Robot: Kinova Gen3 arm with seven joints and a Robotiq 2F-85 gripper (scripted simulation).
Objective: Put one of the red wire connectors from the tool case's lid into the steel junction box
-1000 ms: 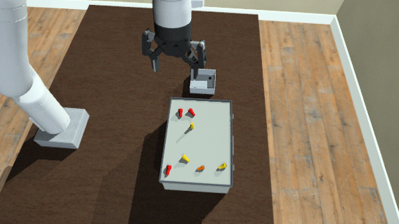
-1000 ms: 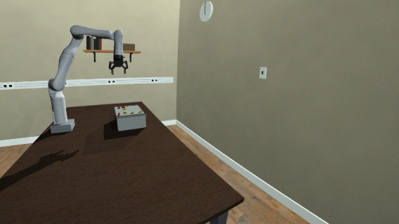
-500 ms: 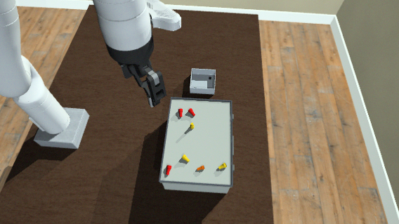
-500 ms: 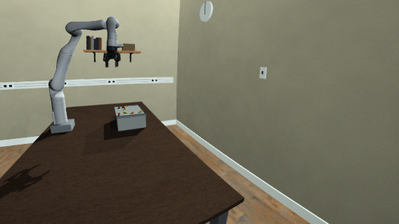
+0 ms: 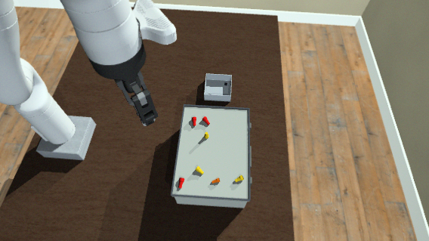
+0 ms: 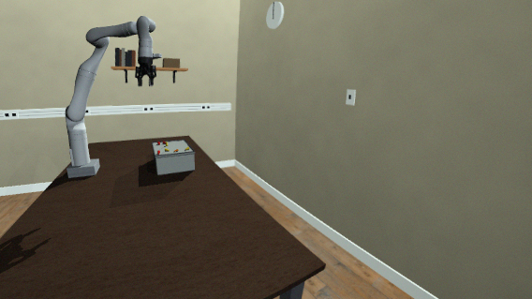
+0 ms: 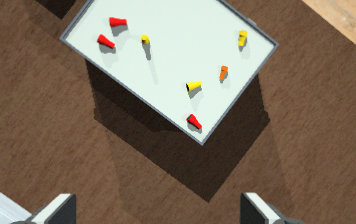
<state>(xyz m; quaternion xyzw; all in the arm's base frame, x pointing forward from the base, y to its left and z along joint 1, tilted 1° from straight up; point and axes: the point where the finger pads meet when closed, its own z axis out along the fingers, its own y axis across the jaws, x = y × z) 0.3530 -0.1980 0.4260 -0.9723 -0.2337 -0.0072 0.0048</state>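
On the dark brown wooden tabletop (image 5: pixel 211 29), seen from the top camera, sits the grey rectangular tool case with its pale flat lid (image 5: pixel 223 153), and everything else is easiest to place off that case. The small open steel junction box (image 5: pixel 217 87) sits just beside the case's far short edge, not touching as far as I can tell. On the lid there's a pair of little red cone-shaped wire connectors (image 5: pixel 199 121) near the box end, a third red one (image 5: pixel 180 183) at the opposite near corner, three yellow connectors (image 5: pixel 206 135) spread across the lid and one orange connector (image 5: pixel 215 180) along the near edge. The black two-finger gripper (image 5: pixel 145 112) on the white arm (image 5: pixel 102 21) hangs off the case's long left side, near the box-end corner, jaws spread wide with nothing in them.

The exterior camera shows the gripper (image 6: pixel 145 78) pointing straight down, way high above the case (image 6: pixel 174 158), up level with a wooden wall shelf (image 6: pixel 150 68). The junction box is hidden behind the case here.

The wrist camera looks down at the lid (image 7: pixel 170 55) sitting diagonal in frame: the red pair (image 7: pixel 111 31) at the upper left, the lone red one (image 7: pixel 194 121) by the lower edge. Only the two fingertips peek in at the bottom corners, wide apart, over bare tabletop beside the case.
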